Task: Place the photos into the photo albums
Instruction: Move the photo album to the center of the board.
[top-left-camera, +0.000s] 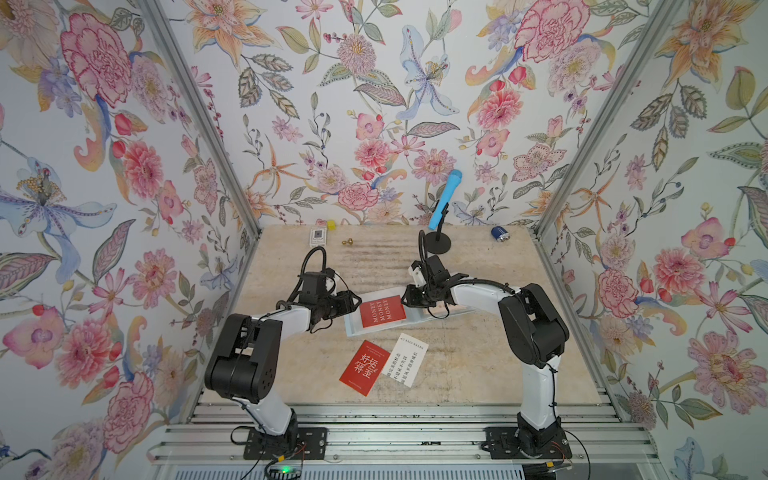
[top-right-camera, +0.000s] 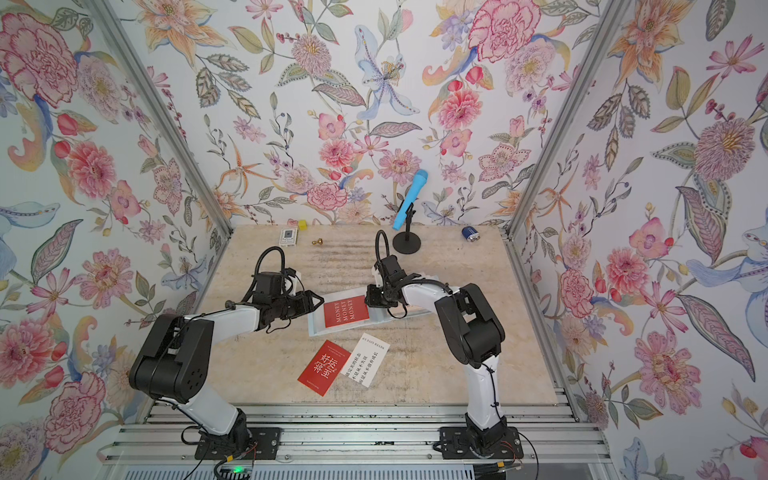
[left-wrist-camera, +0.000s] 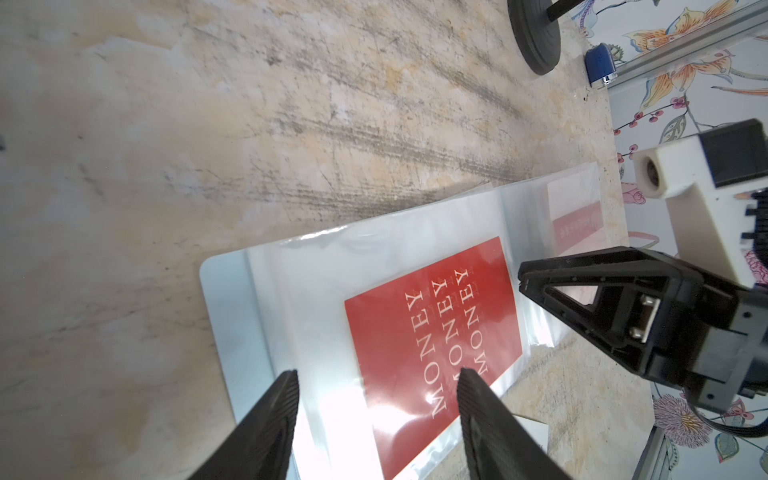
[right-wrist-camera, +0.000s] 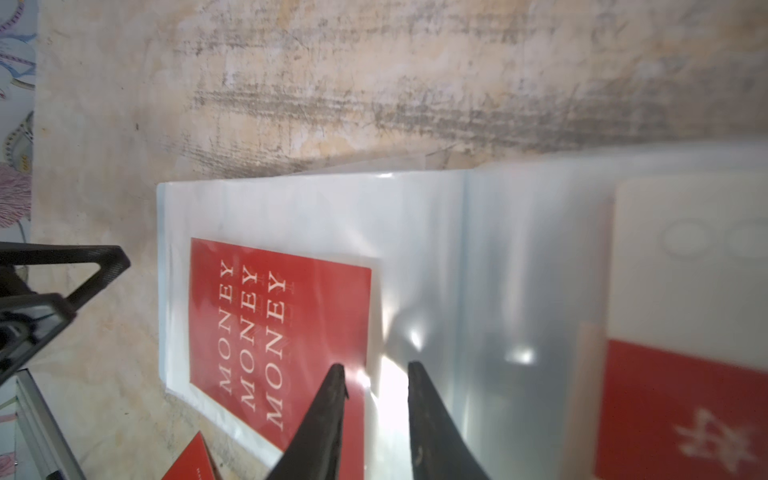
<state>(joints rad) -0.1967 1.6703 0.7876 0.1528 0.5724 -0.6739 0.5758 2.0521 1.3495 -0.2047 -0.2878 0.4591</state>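
The pale blue photo album (top-left-camera: 352, 326) (top-right-camera: 316, 326) lies open mid-table, its clear sleeve pages up. A red "MONEY" photo (top-left-camera: 382, 312) (left-wrist-camera: 432, 345) (right-wrist-camera: 266, 332) lies on its left page under glossy plastic. The right page holds a white photo (right-wrist-camera: 685, 257) and a red one (right-wrist-camera: 681, 407). My left gripper (top-left-camera: 353, 303) (left-wrist-camera: 378, 374) is open over the album's left end and holds nothing. My right gripper (top-left-camera: 409, 297) (right-wrist-camera: 376, 366) hovers at the MONEY photo's inner edge, jaws narrowly apart and empty. In front of the album lie a loose red photo (top-left-camera: 364, 368) and a white photo (top-left-camera: 405, 365).
A blue microphone (top-left-camera: 446, 197) stands on a black round-based stand (top-left-camera: 440, 245) behind the album. A blue cylinder (top-left-camera: 500, 233) lies at the back right. At the back left are a small white box (top-left-camera: 318, 237), a yellow cube (top-left-camera: 331, 225) and a small brass piece (top-left-camera: 348, 241).
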